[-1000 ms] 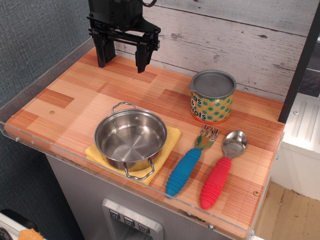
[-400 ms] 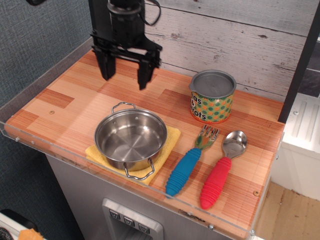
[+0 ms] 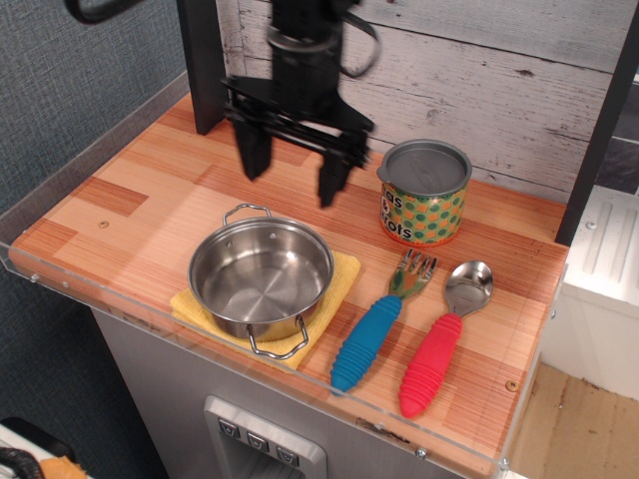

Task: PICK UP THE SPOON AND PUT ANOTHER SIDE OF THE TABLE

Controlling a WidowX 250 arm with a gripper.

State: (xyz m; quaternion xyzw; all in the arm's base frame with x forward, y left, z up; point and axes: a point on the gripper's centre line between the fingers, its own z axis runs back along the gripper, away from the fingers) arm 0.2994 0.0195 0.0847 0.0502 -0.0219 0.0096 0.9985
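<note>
The fork (image 3: 374, 324) has a thick ribbed blue handle and a small metal head with tines. It lies on the wood-pattern table (image 3: 140, 210) at the front right, between the pan and a red-handled utensil. My black gripper (image 3: 292, 188) hangs open and empty above the table's middle, just behind the pan. It is to the upper left of the fork and well apart from it.
A steel pan (image 3: 262, 274) sits on a yellow cloth (image 3: 339, 284) at the front centre. A red-handled spoon (image 3: 444, 334) lies right of the blue fork. A dotted tin can (image 3: 424, 192) stands at the back right. A clear acrylic rim (image 3: 60, 284) runs along the table's edges.
My gripper has moved from the back left corner to the right and forward, toward the table's middle. It stays open. Nothing on the table has moved.
</note>
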